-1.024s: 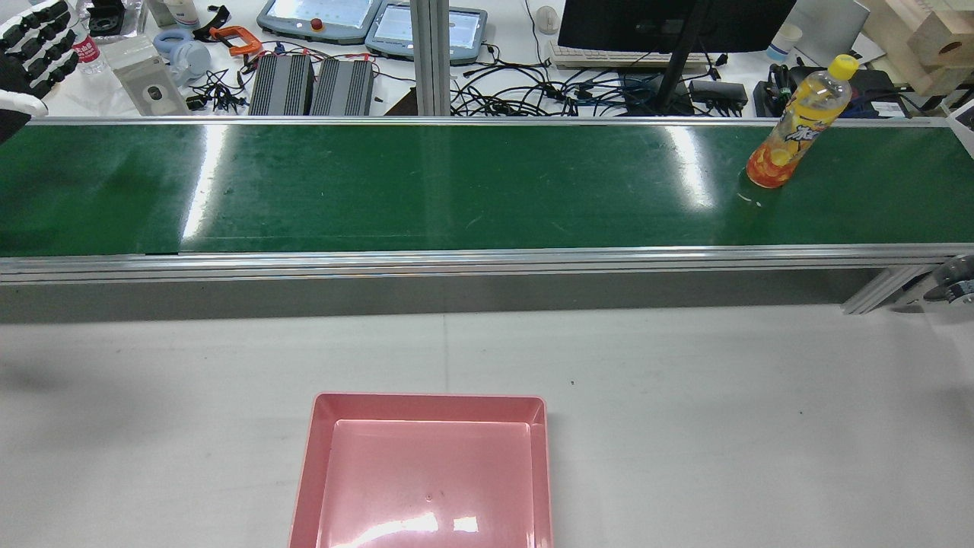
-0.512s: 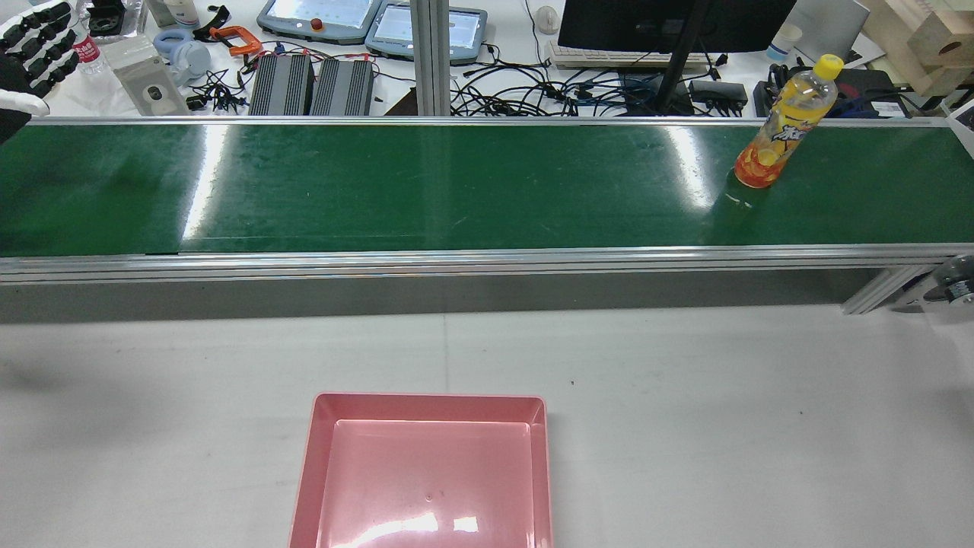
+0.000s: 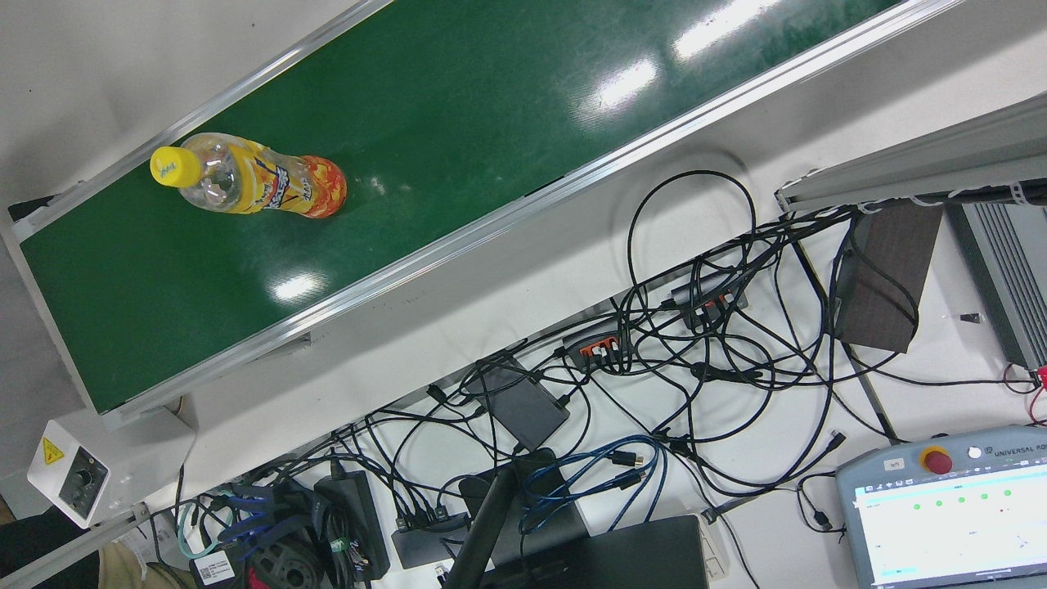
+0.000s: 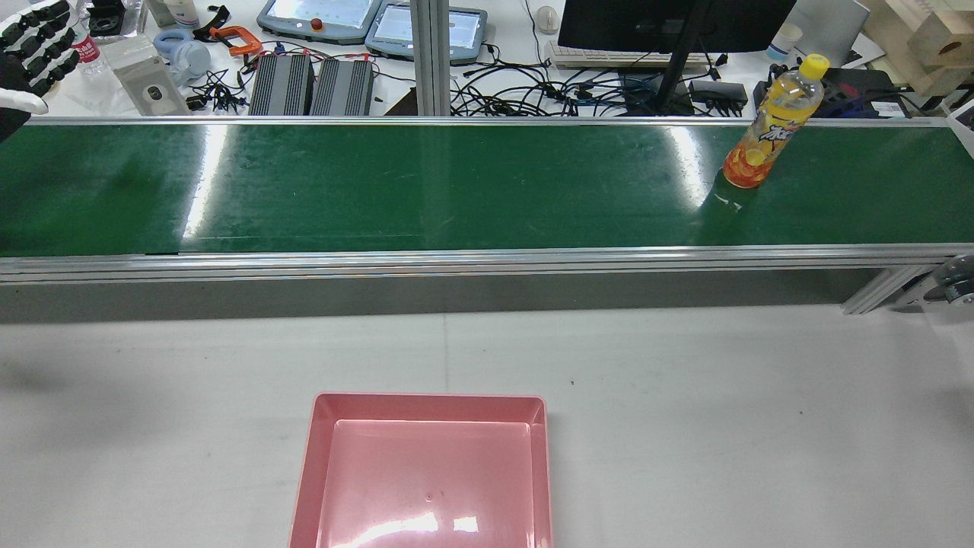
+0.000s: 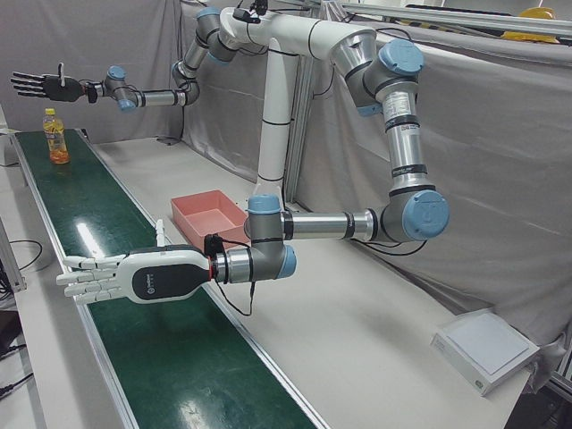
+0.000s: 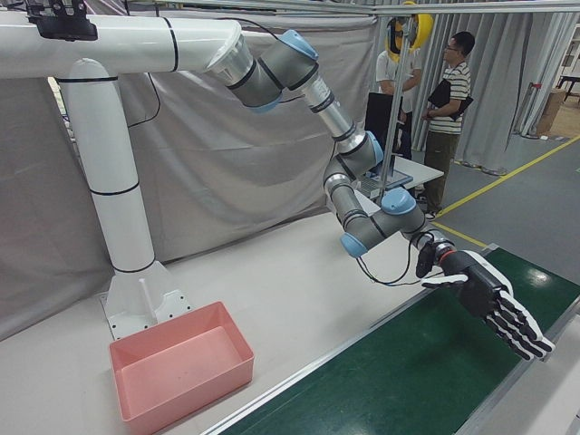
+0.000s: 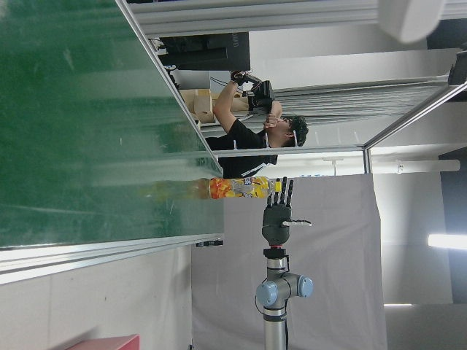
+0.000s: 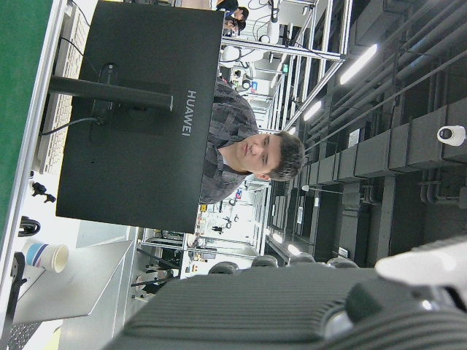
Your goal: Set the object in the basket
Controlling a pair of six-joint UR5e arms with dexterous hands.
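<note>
The orange drink bottle (image 4: 768,125) stands upright on the green conveyor belt (image 4: 380,183), close to its right end in the rear view and nearer the far rail than the near one. It looks like thin, smooth plastic holding liquid, so probably fairly light but top-heavy, easy to tip and slippery at the glossy label. A wrap around the labelled middle, below the narrowing neck and yellow cap, seems the safest hold. The right hand (image 5: 40,85) hangs above and just beyond it, fingers spread, holding nothing. The left hand (image 5: 125,279) is likewise spread and empty over the belt's opposite end. The belt around the bottle is bare, and raised rails edge it. The pink basket (image 4: 430,398) sits empty on the near counter (image 4: 685,380), with open room between.
</note>
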